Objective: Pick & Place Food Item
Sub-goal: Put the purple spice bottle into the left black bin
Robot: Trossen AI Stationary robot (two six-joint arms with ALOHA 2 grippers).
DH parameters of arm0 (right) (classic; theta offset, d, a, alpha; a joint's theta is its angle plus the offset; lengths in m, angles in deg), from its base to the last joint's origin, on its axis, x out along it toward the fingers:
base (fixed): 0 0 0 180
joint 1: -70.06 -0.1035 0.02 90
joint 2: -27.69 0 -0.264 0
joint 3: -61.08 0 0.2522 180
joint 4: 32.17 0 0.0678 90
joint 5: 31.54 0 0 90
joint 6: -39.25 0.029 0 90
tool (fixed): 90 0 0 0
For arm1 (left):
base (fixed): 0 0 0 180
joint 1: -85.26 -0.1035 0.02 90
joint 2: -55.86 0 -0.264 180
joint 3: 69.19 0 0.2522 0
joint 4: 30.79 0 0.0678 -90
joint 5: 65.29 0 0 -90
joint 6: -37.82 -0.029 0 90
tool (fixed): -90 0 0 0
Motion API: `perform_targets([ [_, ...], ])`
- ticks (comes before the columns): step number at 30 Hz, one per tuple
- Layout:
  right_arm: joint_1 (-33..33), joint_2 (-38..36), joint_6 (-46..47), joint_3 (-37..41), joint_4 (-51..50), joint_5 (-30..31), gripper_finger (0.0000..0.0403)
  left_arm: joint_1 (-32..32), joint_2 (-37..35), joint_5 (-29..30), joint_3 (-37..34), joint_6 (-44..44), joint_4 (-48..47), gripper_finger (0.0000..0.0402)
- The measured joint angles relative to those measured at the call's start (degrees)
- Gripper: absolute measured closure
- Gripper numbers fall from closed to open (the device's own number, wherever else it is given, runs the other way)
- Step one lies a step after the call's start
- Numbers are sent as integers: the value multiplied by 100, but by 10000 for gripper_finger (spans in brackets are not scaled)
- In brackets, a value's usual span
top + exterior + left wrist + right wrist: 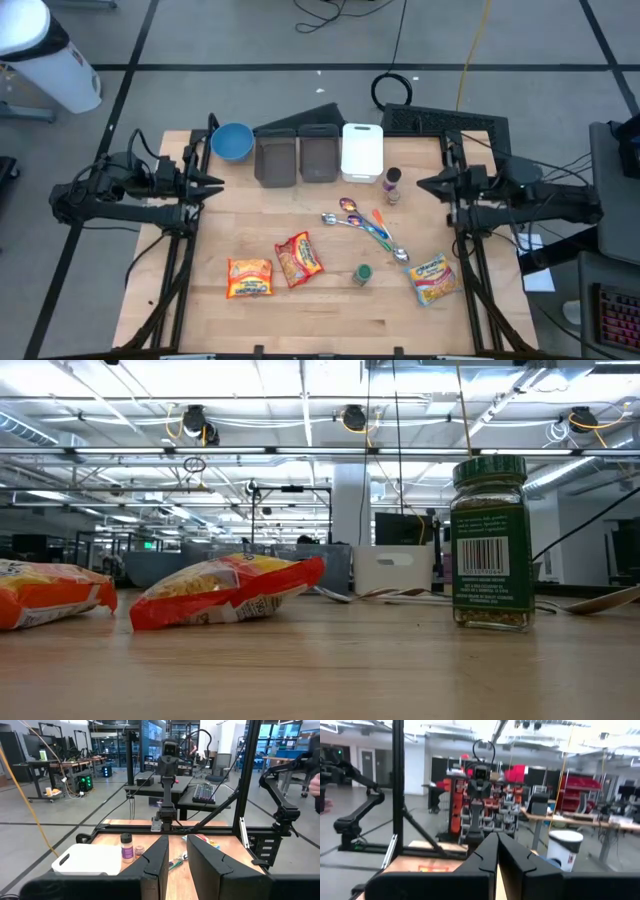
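Three ramen packets lie flat on the wooden table: an orange one [250,277], a red-orange one [298,258] and a yellow one [432,279]. Two of them show in the low view [50,595] [225,590]. A green-lidded spice jar [362,274] [490,545] stands upright between them. My left gripper [215,183] [178,865] hovers at the table's left edge, its fingers a little apart and empty. My right gripper [425,184] [496,851] hovers at the right edge, shut and empty. Neither is near the packets.
Along the far edge stand a blue bowl [232,141], two grey bins [275,160] [318,155] and a white container [362,150]. A purple-labelled jar [392,182] and several spoons [365,222] lie mid-table. A person's hand shows at the left wrist view's edge [316,785].
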State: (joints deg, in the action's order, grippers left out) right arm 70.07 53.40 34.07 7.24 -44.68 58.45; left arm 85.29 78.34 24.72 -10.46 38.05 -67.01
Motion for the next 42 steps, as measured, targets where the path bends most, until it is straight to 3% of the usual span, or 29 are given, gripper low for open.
perform_targets([
  [9, 14, 1231, -12, 295, 860, 882, 399, 0, 2, -2, 0, 27, -2, 325],
  [17, 167, 2068, -2, 293, 1168, 888, 399, 0, 0, -3, 0, 174, 333, 325],
  [25, 319, 2332, 153, 293, 941, 881, 393, 0, 2, -11, 0, 514, 352, 325],
  [29, 385, 2309, 135, 293, 524, 883, 359, 0, 114, 7, 0, 652, 335, 325],
  [36, 588, 2317, 101, 38, -318, 896, 257, -2, 777, 153, 0, 585, 264, 315],
  [42, 768, 2315, -177, 20, -243, 896, 206, -1, 1381, 116, 0, 664, 323, 314],
])
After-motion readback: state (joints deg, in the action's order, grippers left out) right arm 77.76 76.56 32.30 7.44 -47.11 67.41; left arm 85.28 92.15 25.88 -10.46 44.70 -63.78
